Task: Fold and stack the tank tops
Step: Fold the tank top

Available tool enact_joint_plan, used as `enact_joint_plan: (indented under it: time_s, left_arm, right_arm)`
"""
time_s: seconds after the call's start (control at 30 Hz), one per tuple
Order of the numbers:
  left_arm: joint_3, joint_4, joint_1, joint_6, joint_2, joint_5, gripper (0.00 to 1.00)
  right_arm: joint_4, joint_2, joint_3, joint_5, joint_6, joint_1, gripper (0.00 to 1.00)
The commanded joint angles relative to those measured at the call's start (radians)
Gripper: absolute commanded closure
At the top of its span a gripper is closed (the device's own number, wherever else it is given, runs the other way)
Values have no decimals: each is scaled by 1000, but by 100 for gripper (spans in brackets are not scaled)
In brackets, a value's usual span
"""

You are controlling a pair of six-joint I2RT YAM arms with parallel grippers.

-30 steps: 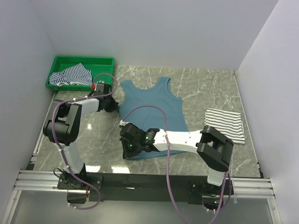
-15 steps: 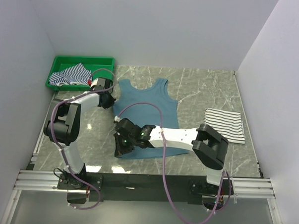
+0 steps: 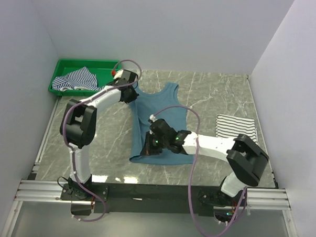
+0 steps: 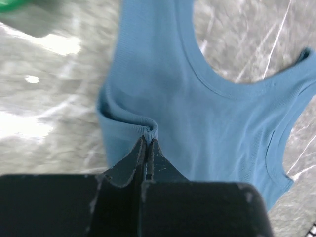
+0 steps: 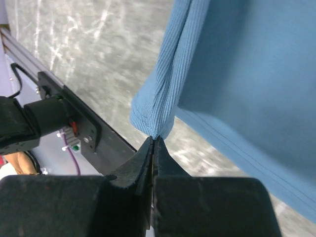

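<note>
The soft, limp blue top (image 3: 168, 124), mid-frame, is pinched at armhole and hem corner by left gripper (image 4: 147, 141) and right gripper (image 5: 153, 141).

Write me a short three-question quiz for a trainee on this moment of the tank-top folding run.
1. True or false: the left gripper and the right gripper are each shut on an edge of the teal-blue tank top.
2. Pick one: the white tank top with thin black stripes is A) draped over the right arm, B) folded flat on the table, to the right of the teal-blue tank top, C) beneath the teal-blue tank top.
3. Fill in: the blue-and-white striped tank top lies in the ____.

Key: 1 true; 2 B; 3 green tray.
</note>
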Motion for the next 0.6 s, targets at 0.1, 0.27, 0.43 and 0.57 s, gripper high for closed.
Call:
enact_joint_plan:
  time_s: [0.1,0.27,0.43,0.57]
  left_arm:
    - [156,-77,-78,40,111,-37,100]
    - [208,-104,-126,47,153,-46,99]
    - [186,-91,-166,46,164,-49,99]
    - [188,-97,-183,44,176,-57,99]
  right_arm:
    - [108,-104,-139,0,37,-33,100]
    - [154,-145,-250,10,60,-35,100]
    - [172,-181,-341,37,74,-35,100]
    - [206,-211,-410,43,91,-36,100]
